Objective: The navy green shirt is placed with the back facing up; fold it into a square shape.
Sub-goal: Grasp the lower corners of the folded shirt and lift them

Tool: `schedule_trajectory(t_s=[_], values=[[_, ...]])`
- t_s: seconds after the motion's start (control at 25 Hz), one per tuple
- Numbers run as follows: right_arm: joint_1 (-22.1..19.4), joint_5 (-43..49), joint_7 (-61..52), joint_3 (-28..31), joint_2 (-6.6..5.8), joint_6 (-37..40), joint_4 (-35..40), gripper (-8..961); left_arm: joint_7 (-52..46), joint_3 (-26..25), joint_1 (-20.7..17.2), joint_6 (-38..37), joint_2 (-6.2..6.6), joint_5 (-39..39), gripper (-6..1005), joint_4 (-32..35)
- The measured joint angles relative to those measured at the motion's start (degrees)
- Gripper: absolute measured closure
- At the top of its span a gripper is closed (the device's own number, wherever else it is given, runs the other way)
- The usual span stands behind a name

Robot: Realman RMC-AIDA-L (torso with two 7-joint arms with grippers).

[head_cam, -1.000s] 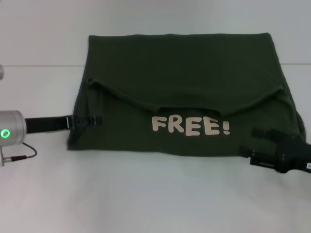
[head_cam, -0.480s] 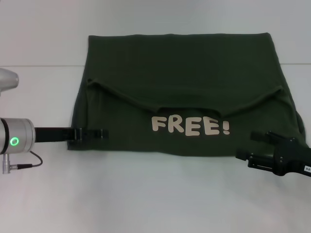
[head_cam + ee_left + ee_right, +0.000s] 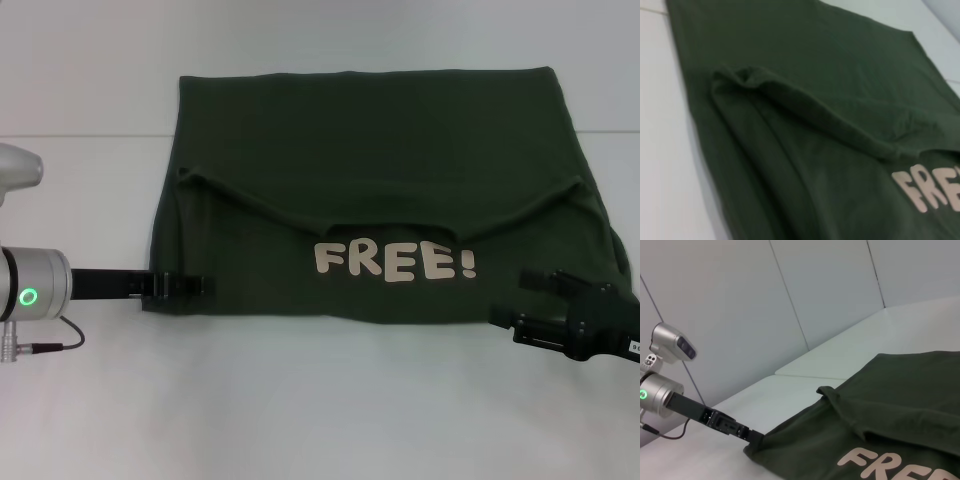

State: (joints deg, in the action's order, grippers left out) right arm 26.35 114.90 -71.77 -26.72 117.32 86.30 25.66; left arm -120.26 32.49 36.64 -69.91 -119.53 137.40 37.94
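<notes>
Currently both grippers sit at the near hem of the navy green shirt, one at each lower corner. The left gripper reaches in slanting down from the left, its tips at the shirt's near-left corner; in the right wrist view the same tips meet the cloth edge, but whether they pinch fabric or merely touch it cannot be told. The right gripper lies at the near-right corner with its two fingers spread apart, one over the cloth and one beside the hem, nothing clamped.

Risks, as judgement: the grip may be uneven. If one side catches only the top layer while the other takes the full stack, a lift would peel layers apart and skew the fold. The right fingers look partly off the hem, so closing could miss the cloth. Soft fabric may also drag on the table and bunch.

Shirt condition: dark olive, matte, lying flat on the white table, centred between the arms. It is already partly folded; a flap lies across the near half with a curved edge running side to side, and pale letters reading "FREE!" show on that flap. The left wrist view shows stacked folds along the left edge. The outline is wider than deep, not yet square.
</notes>
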Motion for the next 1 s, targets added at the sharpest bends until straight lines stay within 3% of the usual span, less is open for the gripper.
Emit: schedule_trajectory(t_s=[0.04, 0.12, 0.56, 0.64, 0.8, 1.0], values=[[-0.1, -0.02, -0.01, 0.03, 0.0, 0.07, 0.0, 26, 0.12, 0.08, 0.06, 0.2, 0.0, 0.51, 161, 0.01], [-0.31, -0.06, -0.04, 0.42, 0.0, 0.14, 0.0, 26, 0.19, 0.34, 0.25, 0.83, 0.0, 1.66, 409, 0.0], [-1.57, -0.1, -7.03, 5.26, -0.65, -0.75, 1.87, 27, 1.07, 1.79, 0.51, 0.79, 0.06, 2.27, 897, 0.1], [-1.9, 0.3, -12.95, 5.7, -1.04, -2.12, 4.45, 26, 1.14, 2.06, 0.58, 0.71, 0.03, 2.26, 909, 0.13], [-1.68, 7.5, -31.79, 3.15, -3.39, -4.45, 13.69, 26, 1.16, 2.01, 0.8, 0.21, 0.06, 2.2, 932, 0.28], [1.82, 20.18, -57.57, 0.95, -8.32, -3.57, 20.73, 27, 1.16, 1.65, 0.9, -0.7, 0.18, 2.06, 961, 0.97]])
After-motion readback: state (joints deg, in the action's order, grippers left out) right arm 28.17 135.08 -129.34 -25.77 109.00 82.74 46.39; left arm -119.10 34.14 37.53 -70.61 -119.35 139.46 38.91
